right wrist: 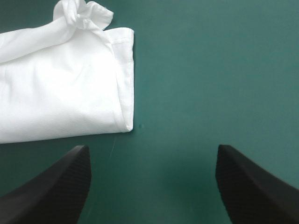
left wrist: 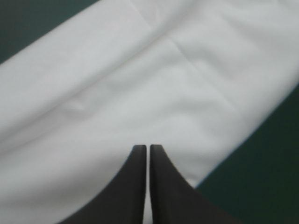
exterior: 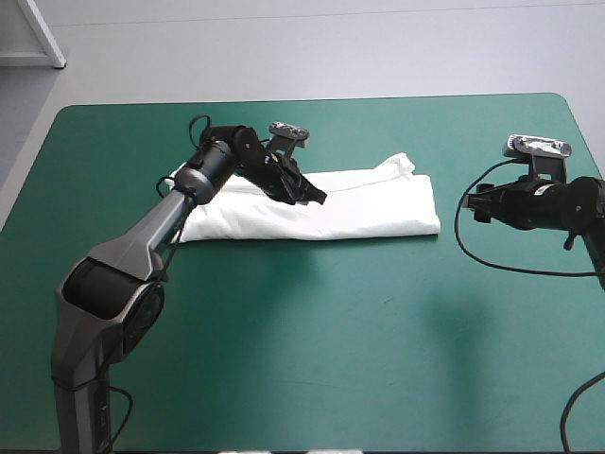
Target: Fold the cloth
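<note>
White cotton, folded into one long band: the T-shirt (exterior: 364, 206) lies on the far half of the tabletop (exterior: 331, 359), its length running from left to right, nearer the left edge than the right. The teal-green cover shows bare all round it.

My left pincer (left wrist: 148, 147) hovers over the middle of the band's width, about halfway along its length. Its black fingers are all but closed, only a thin white line showing between them. Ahead of the tips the fabric spreads smooth, crossed by a few soft creases, with a strip of cover past each long edge.

My right pincer (right wrist: 153, 149) stands wide, fingers far apart over bare cover, near the shirt's right end and not touching it. From there I see that end as a neat folded edge, with a small bunched lump of cloth (right wrist: 83, 15) at its far corner.
</note>
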